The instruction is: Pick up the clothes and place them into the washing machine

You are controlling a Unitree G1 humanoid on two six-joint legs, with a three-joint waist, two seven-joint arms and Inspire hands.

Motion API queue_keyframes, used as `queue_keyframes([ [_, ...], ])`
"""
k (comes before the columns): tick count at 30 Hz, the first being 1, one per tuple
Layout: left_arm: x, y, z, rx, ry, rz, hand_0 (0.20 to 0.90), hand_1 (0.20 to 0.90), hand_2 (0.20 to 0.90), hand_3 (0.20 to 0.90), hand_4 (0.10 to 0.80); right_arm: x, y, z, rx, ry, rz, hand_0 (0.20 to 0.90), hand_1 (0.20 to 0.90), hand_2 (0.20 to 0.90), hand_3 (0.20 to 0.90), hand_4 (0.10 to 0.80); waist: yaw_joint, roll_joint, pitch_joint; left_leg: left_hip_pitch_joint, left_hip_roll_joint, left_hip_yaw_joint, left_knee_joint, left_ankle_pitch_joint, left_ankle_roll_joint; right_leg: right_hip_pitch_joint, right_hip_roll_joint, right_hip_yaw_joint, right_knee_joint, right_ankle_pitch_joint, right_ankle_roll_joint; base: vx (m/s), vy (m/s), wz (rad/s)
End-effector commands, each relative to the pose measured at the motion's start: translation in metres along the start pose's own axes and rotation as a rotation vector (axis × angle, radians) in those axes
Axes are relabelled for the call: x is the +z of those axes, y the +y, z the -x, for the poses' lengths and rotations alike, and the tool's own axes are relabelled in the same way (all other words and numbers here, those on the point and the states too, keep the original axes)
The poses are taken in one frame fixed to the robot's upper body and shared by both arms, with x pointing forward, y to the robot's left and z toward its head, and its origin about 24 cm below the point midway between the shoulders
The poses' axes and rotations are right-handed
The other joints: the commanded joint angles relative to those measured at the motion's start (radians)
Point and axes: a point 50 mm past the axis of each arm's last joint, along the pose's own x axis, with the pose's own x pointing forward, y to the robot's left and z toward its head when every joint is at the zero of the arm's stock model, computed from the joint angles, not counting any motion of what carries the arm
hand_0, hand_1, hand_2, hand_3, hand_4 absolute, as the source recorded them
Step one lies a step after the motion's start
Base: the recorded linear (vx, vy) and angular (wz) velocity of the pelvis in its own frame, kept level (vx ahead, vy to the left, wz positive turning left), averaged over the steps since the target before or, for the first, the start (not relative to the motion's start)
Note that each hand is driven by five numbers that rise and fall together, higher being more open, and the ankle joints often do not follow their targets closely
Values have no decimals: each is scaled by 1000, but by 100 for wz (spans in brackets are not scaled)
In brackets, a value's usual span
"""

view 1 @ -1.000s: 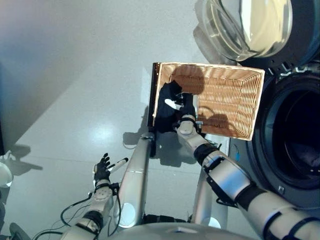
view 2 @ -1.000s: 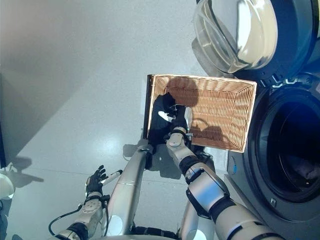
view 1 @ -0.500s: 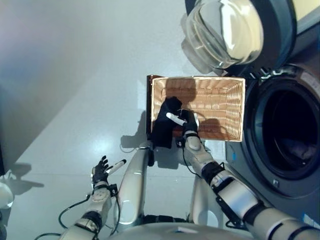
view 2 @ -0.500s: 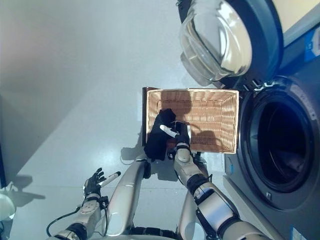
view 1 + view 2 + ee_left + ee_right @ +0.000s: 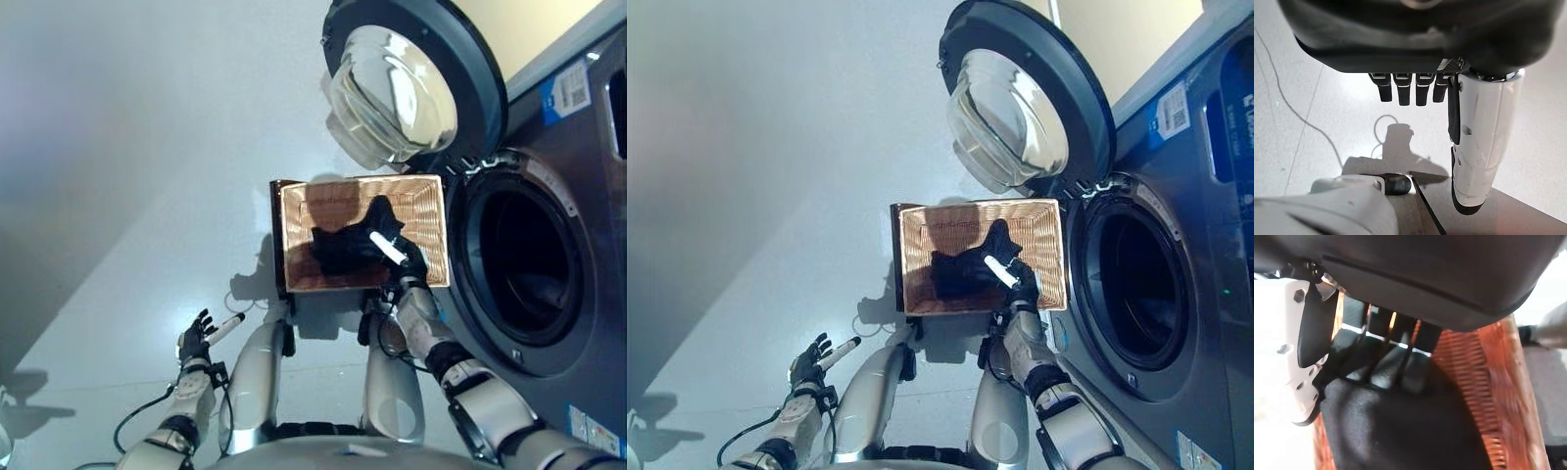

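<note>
Right robot hand (image 5: 407, 262) grips black garment (image 5: 345, 246) above wicker basket (image 5: 295, 265)

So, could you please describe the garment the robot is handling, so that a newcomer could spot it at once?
Start at the washing machine with its round door swung open. Beside its drum opening stands a wicker basket. Over the basket hangs a black garment, gripped by the right hand: the only dark, soft thing against the tan weave.

Bright overhead glare on the door glass (image 5: 392, 93), soft floor shadows.

Black garment (image 5: 345, 245), tan woven basket (image 5: 299, 262)
</note>
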Motion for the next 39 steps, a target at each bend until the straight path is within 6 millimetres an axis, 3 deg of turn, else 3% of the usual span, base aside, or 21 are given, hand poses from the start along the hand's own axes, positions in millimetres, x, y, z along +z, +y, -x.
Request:
queue_keyframes([
  [1,-29,20,10,70,90,19,900,900,900,900,800,22,-1,3,47,-134,-68,200,200,200,200,300,-10,-11,-7,-45,45,-39,52,19,-114,21,-39,22,-68,101,35,6,-9,-11],
  [9,-31,19,11,64,89,20,900,900,900,900,800,22,-4,2,41,-135,-37,200,200,200,200,300,-21,2,-7,-40,53,-25,46,25,-117,5,-28,39,-60,97,33,2,-6,-6],
  [14,-27,17,10,57,69,7,900,900,900,900,800,33,15,1,105,-188,147,200,200,200,200,300,-23,6,-7,-66,51,-25,58,24,-116,-27,-27,46,-50,102,30,-16,-13,-8],
  [15,-27,17,10,57,67,-2,900,900,900,900,800,35,22,1,128,-206,229,829,829,829,829,749,-22,8,-7,-72,51,-26,63,20,-116,-32,-27,47,-45,98,29,-25,-30,-2],
  [16,-26,17,10,56,60,-5,900,900,900,900,800,39,28,0,146,-225,269,900,900,900,900,800,-21,7,-7,-82,49,-27,64,24,-116,-39,-28,47,-47,104,29,-27,-25,-3],
  [24,-24,18,10,78,43,-41,900,900,900,900,800,54,66,-3,160,-354,548,900,900,900,900,800,-15,8,-7,-139,44,-25,90,23,-116,-86,-29,51,-37,114,24,-15,-3,3],
  [34,-19,17,9,109,13,-68,900,900,900,900,800,40,100,9,204,-421,706,900,900,900,900,800,-17,-2,-7,-209,44,-22,122,13,-112,-148,-18,62,-28,120,16,-4,0,1],
  [39,-19,16,10,110,2,-71,900,900,900,900,800,31,103,9,193,-421,813,900,900,900,900,800,-17,-1,-7,-236,41,-25,158,-3,-109,-170,-18,67,-6,113,13,-2,1,1],
])
